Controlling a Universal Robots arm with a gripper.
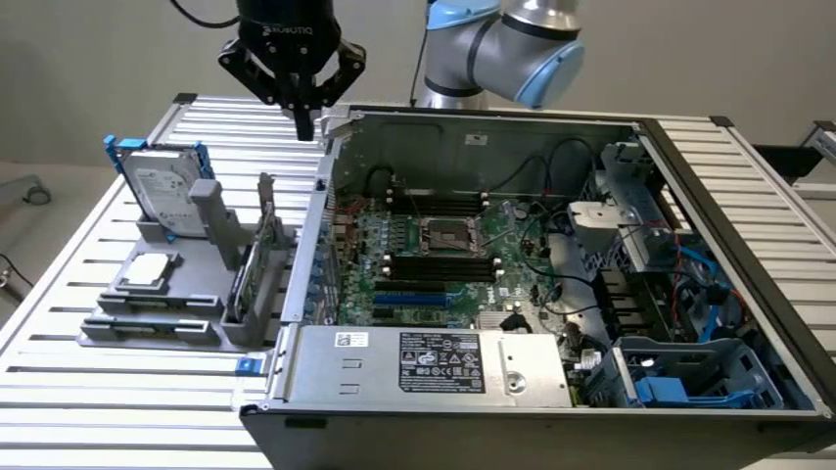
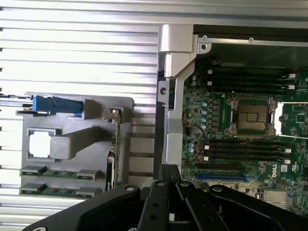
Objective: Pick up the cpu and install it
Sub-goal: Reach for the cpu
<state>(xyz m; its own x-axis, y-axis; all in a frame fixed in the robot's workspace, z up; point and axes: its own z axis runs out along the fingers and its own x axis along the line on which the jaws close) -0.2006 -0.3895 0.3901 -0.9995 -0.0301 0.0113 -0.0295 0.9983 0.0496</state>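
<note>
**Operator:** How did my jaws stand in the exterior view?

**Observer:** Your black gripper (image 1: 304, 125) hung with its jaws pressed fully together. You gripped nothing and touched nothing. It was above the back corner of the open grey metal computer case (image 1: 432, 137), at the exterior view's left.

**Operator:** And the chip?

**Observer:** The small, flat, square cpu (image 1: 151, 269) with its silvery-grey metal top lay in a square recess of the grey plastic holder tray (image 1: 196, 328). That was on the slatted aluminium table (image 1: 78, 392), well apart from your gripper. The big silver hard drive (image 1: 166, 186) with the blue bracket stood upright in the same tray. Inside the case, the square metal-framed socket (image 1: 448, 235) sat on the green motherboard between long black memory slots.

**Operator:** What did the wrist view give you?

**Observer:** Your gripper (image 2: 169, 179) showed its jaws closed against each other and empty, near the case's side wall. The cpu (image 2: 39, 144) rested in its recess in the tray (image 2: 96, 120), beside the hard drive (image 2: 53, 105). Two green memory sticks (image 2: 57, 172) lay in the tray's slots nearby. The socket (image 2: 250, 117) lay inside the case.
</note>
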